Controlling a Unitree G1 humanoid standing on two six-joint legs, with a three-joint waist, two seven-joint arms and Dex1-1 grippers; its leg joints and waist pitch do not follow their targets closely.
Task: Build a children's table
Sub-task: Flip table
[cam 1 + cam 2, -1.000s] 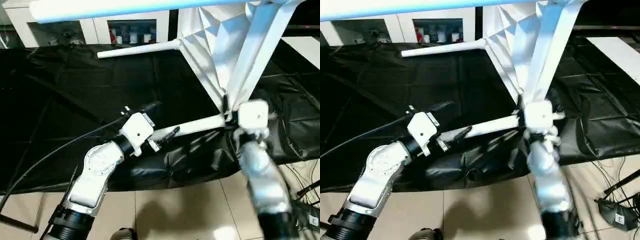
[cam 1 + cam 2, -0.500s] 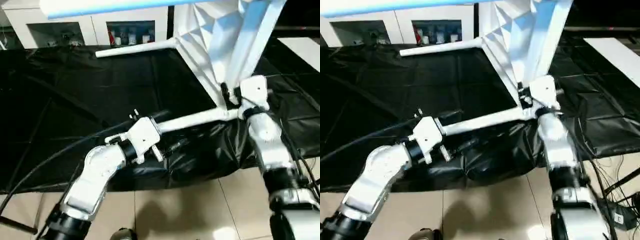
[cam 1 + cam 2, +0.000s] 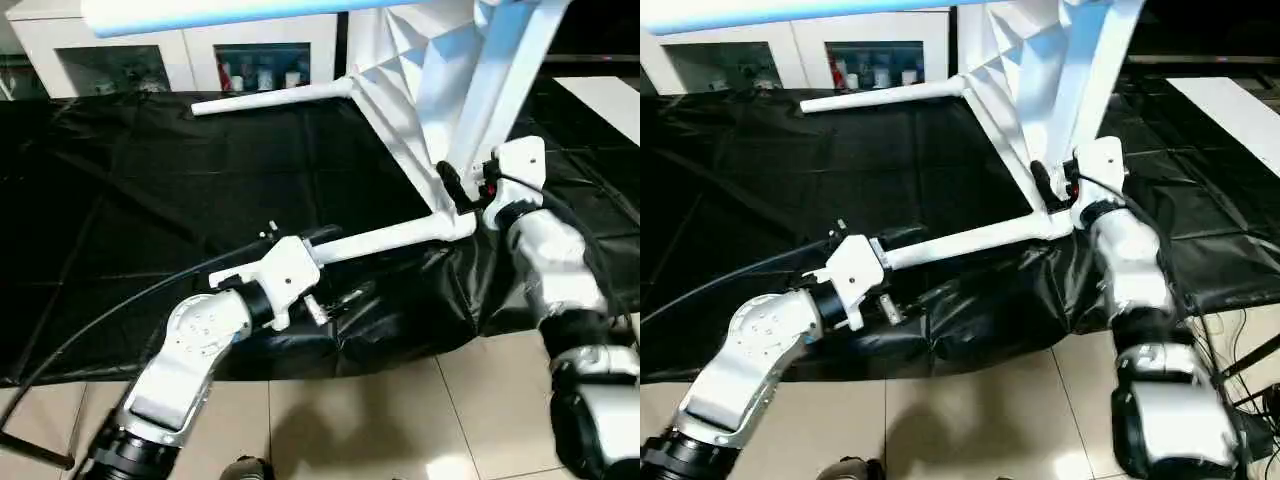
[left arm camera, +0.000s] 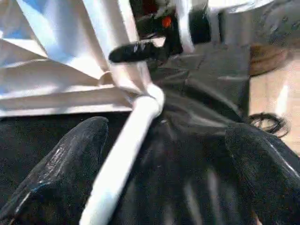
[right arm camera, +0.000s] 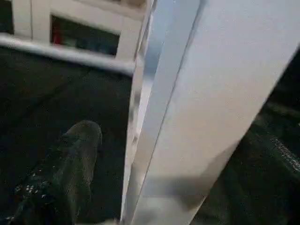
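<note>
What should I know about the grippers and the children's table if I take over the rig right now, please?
Left gripper: fingers spread wide either side of the near leg; the leg runs between them, no firm grip evident.
Right gripper: open, at the near corner of the tabletop, fingers either side of the edge that rises toward the camera.
The children's table lies tipped on its side on the black-draped table, ribbed underside facing left.
Done: the three legs in view appear to sit in their corner sockets, including the far leg and the one across the top edge of the picture.
Left: check the seating, then stand it upright.
</note>
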